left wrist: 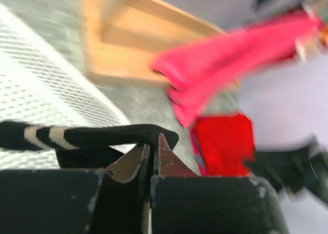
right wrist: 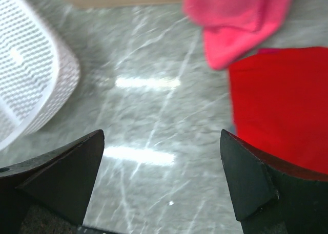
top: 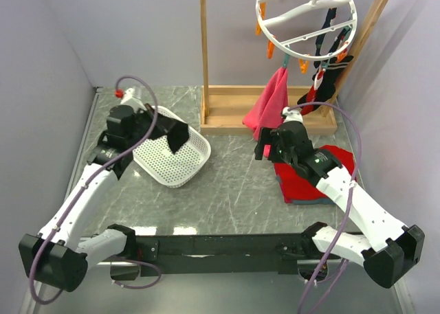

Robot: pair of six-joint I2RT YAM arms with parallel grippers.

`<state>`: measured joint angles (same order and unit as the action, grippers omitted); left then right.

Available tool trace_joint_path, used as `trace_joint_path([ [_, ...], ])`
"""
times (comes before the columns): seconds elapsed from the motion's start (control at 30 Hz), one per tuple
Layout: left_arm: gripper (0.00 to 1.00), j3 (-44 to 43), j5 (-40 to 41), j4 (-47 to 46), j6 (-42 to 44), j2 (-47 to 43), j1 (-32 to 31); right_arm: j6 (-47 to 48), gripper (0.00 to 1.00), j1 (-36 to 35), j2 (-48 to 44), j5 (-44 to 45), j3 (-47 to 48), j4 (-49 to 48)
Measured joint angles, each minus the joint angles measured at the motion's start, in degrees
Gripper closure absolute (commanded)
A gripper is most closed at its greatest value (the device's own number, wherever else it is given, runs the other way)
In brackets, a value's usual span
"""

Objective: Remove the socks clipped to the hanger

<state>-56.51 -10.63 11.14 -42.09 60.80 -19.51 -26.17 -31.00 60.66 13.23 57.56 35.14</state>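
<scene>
The white ring hanger [top: 304, 24] hangs from the wooden rack at the upper right, with orange and teal clips below it. Dark socks [top: 327, 79] with red and white accents dangle from its right side. My left gripper [top: 172, 130] is shut on a black sock [top: 180, 141] over the white basket. In the left wrist view the gripper [left wrist: 152, 141] pinches the sock's fold, and the sock [left wrist: 97, 136] with its tan stripes trails left. My right gripper [top: 263, 149] is open and raised over the table. In its wrist view the gripper [right wrist: 162, 142] has only bare marble between its fingers.
A white perforated basket [top: 196, 164] stands left of centre. A pink towel [top: 268, 106] hangs from the hanger down to the wooden rack base [top: 227, 115]. A folded red cloth [top: 309, 183] lies under my right arm. Walls close in on both sides.
</scene>
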Motion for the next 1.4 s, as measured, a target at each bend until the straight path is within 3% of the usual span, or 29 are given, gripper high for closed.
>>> trace_joint_path([
  [0.13, 0.99, -1.4, 1.4, 3.1, -0.4, 1.5, 7.5, 0.0, 0.0, -0.3, -0.1, -4.8, -0.7, -2.1],
  [0.37, 0.96, -2.8, 3.2, 4.6, -2.2, 5.6, 19.1, 1.0, 0.0, -0.4, -1.7, -6.7, -1.4, -3.2],
  [0.5, 0.99, -3.6, 1.5, 1.6, -3.4, 9.7, 19.6, 1.9, 0.0, -0.4, -4.1, -7.1, -2.1, -3.1],
  [0.73, 0.95, -6.5, -5.1, -3.5, -5.2, 25.8, 20.0, 2.3, 0.0, -0.4, -7.3, -13.0, -3.4, -5.5],
  [0.87, 0.6, -6.1, -7.1, -6.8, -5.5, 32.2, 20.5, 2.5, 0.0, -0.4, -8.0, -15.7, -4.4, -6.0],
  [1.0, 0.48, -9.7, -6.9, -6.4, -3.1, 38.2, 20.5, 2.9, 0.0, -0.4, -8.0, -17.4, -4.4, -6.1],
  [1.1, 0.22, -13.4, -5.9, -3.9, -0.4, 41.6, 19.9, 3.1, 0.0, -0.5, -8.0, -18.4, -4.4, -6.0],
  [1.13, 0.08, -13.9, -4.9, -2.8, 0.9, 41.7, 19.5, 3.1, 0.0, -0.6, -8.0, -18.7, -4.4, -6.0],
  [1.27, 0.08, -12.7, 0.4, 2.5, 4.5, 37.6, 15.8, 3.1, 0.0, -0.6, -7.9, -18.4, -4.4, -5.9],
  [1.4, 0.12, -7.5, 2.3, 5.2, 6.2, 25.6, 13.3, 3.3, 0.0, -0.6, -7.1, -16.6, -3.9, -4.8],
])
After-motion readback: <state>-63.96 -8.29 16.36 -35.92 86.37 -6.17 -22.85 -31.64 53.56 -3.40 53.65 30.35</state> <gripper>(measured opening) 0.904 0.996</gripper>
